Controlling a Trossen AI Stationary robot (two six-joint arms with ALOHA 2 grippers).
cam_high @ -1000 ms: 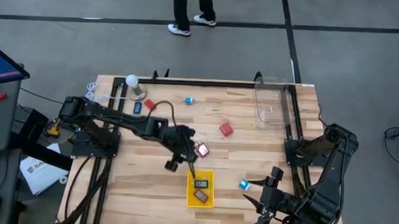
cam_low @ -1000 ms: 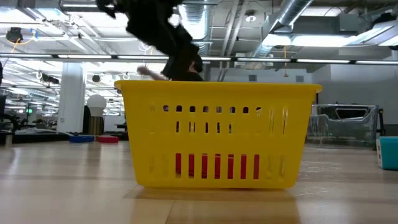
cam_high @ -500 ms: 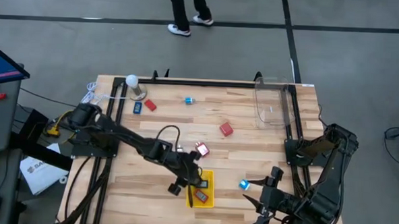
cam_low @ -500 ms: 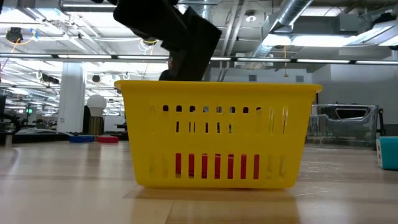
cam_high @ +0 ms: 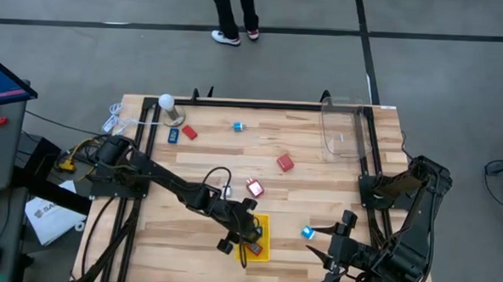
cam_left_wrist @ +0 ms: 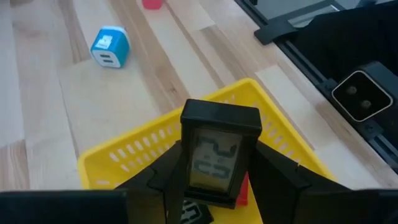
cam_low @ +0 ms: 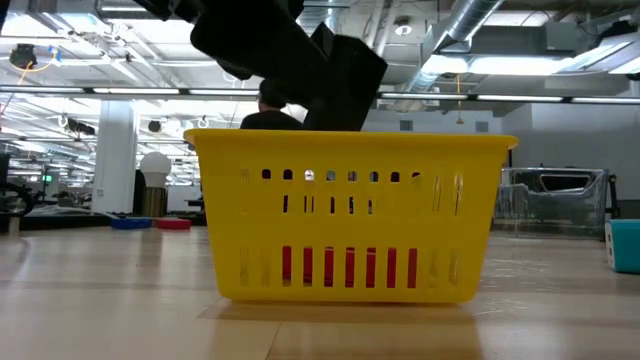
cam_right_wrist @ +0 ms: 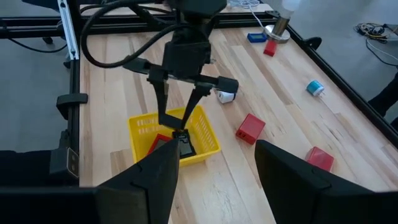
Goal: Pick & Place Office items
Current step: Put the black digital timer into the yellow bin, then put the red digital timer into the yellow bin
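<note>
We see the left gripper (cam_right_wrist: pixel 181 134) reaching down into the yellow tray (cam_high: pixel 261 252), its two fingers (cam_left_wrist: pixel 158 180) clamped on either side of a small black digital clock (cam_left_wrist: pixel 219 152). In the left wrist view the clock stands upright between the fingers, its long axis running along them and its grey display facing the camera, with the tray's slotted wall just beyond it and a sliver of red below. The right wrist view shows what that one hides: the fingers spread down from the wrist like a narrow fork, the clock sits at their tips well above the tray's floor, and a flat red piece (cam_right_wrist: pixel 157 144) lies in the tray below it.

From the low view we only get the dark arm behind the tray rim (cam_low: pixel 350 142) and red showing through the lower slots; the clock itself is hidden there.

Out on the table, a blue and white charger block (cam_left_wrist: pixel 109 47) lies near the tray, and a red block (cam_high: pixel 285 163) lies farther up the board.

The right gripper (cam_high: pixel 339 247) waits at the near right edge, its fingers set apart and holding nothing.
</note>
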